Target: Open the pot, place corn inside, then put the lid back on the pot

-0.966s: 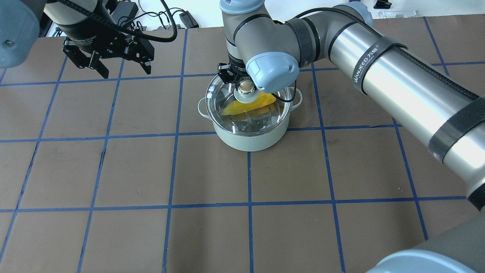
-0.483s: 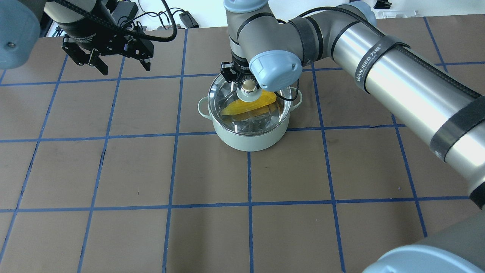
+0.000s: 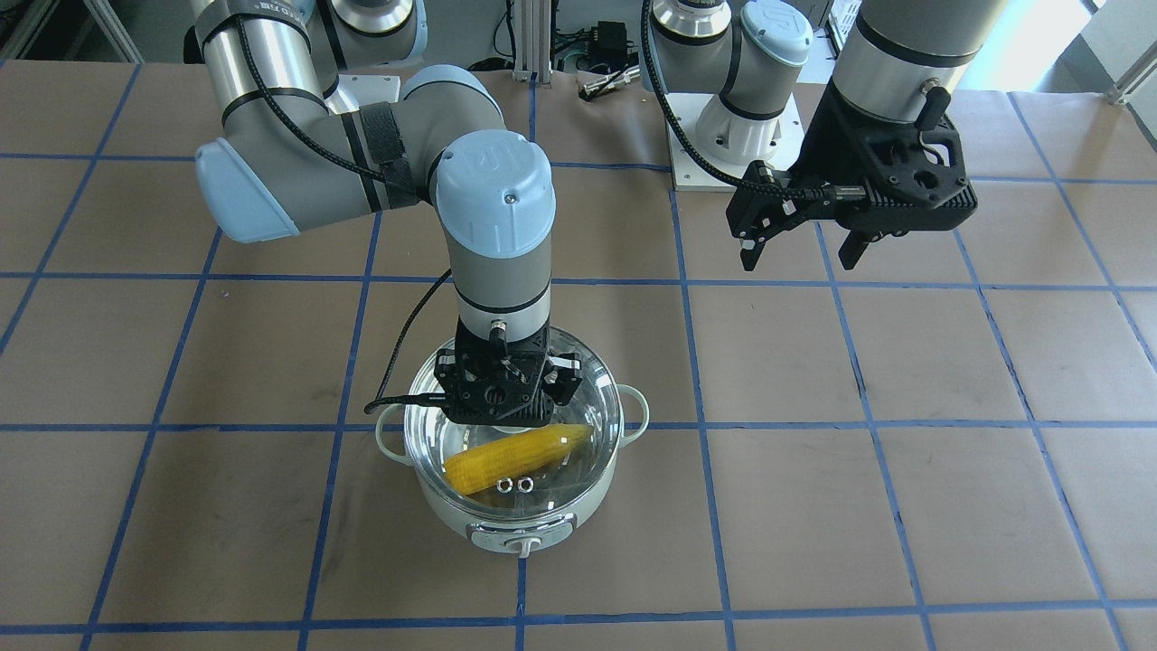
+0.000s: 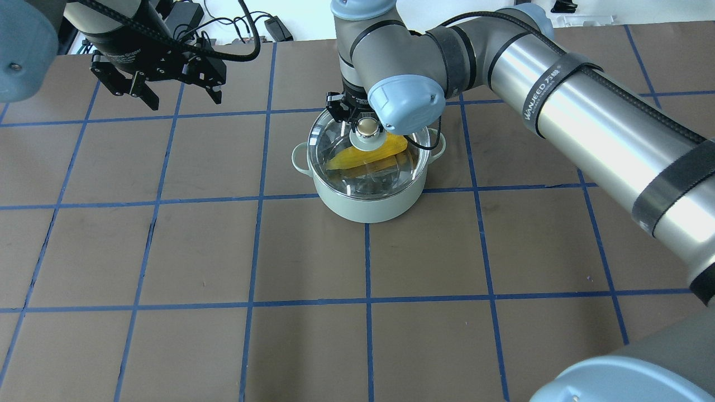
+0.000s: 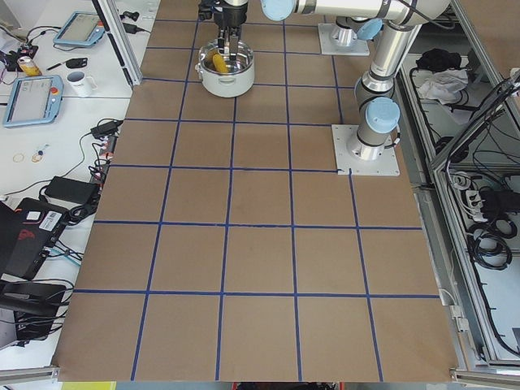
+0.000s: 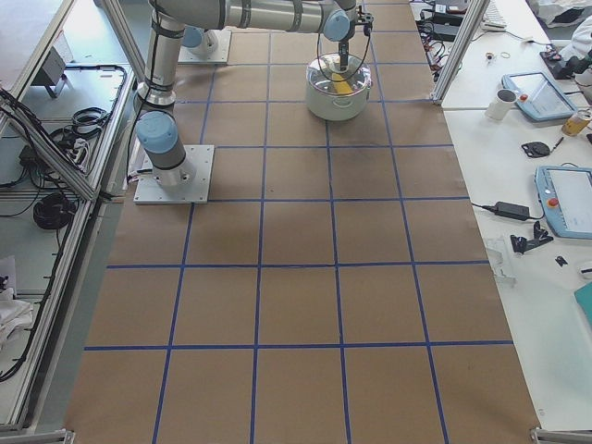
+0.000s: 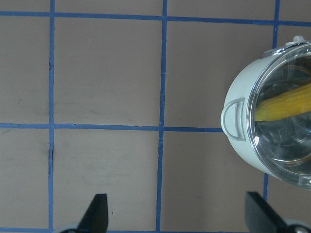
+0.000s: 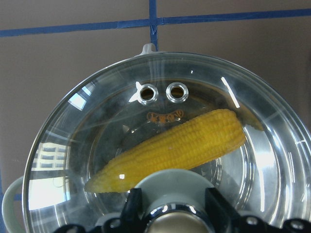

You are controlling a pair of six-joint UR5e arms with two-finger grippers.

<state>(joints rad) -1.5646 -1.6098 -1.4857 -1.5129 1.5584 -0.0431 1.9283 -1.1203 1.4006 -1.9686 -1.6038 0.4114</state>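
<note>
The mint-green pot (image 4: pixel 366 206) stands upright. The yellow corn (image 8: pixel 180 145) lies diagonally across its steel interior. The clear glass lid (image 8: pixel 73 126) sits on the rim, vent holes toward the control knob.

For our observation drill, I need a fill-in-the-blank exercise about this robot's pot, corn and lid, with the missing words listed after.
The yellow corn cob lies ____ the round mint-green pot.
The clear glass domed lid has ____ metal-ringed vent holes.
The right hand grips the lid's ____.
The open left hand holds ____.
Missing words: inside; two; knob; nothing.
</note>
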